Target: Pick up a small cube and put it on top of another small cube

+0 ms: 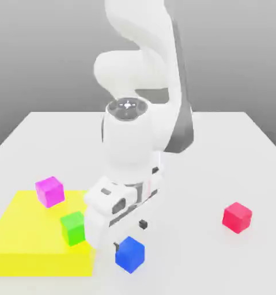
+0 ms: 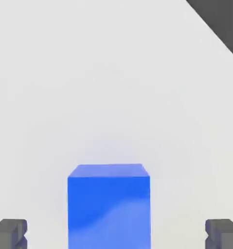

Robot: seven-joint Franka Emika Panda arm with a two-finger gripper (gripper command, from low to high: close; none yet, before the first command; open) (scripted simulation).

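Pale, plain worktop (image 1: 186, 248) spreads out under me, almost white, running back to a grey background. Nearest in the exterior view, the blue cube (image 1: 130, 254) sits on that surface, just beside my gripper (image 1: 130, 235). I have the gripper spread wide, pinching nothing; the hand view shows the blue cube between my two fingertips (image 2: 10, 233), with a gap on either side of it. To the exterior view's left lies a flat yellow block (image 1: 36, 253). On it I see the green cube (image 1: 74, 229), near my white hand, and farther back the magenta-pink cube (image 1: 50, 192), apart from the green one. Well apart toward the exterior view's right, the red cube (image 1: 237, 217) rests on the worktop. Behind the blue cube, my white arm (image 1: 128, 138) rises.
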